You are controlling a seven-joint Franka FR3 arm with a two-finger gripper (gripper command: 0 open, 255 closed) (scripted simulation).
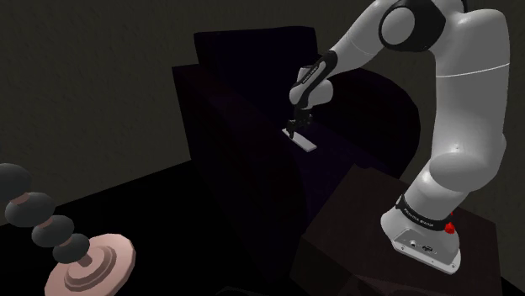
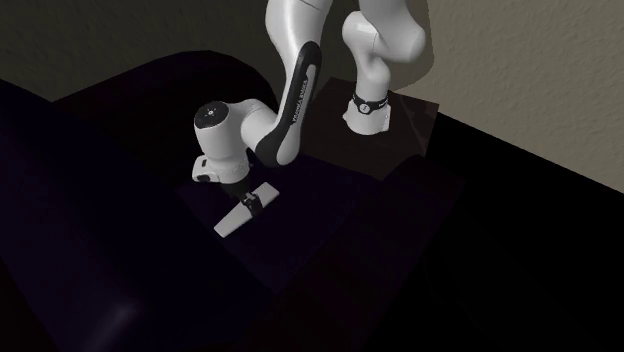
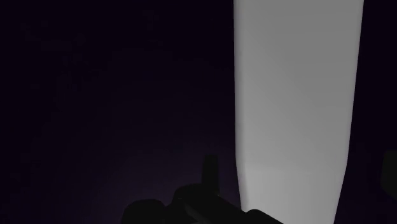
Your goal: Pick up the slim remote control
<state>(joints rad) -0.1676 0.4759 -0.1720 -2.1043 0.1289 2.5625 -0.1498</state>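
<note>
- Gripper (image 1: 294,126) is low over the white remote (image 1: 304,142), which lies flat on the dark seat (image 1: 252,181) directly beneath it.
- Fingers (image 3: 208,167) stand apart, astride the remote with a gap showing; nothing is held.
- Step looks like pre-grasp.
- Next: close across the narrow width, then lift straight up.

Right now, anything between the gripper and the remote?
Nothing. In the wrist view the gripper straddles the pale remote, fingers apart from it, dark surface in the gaps.
</note>
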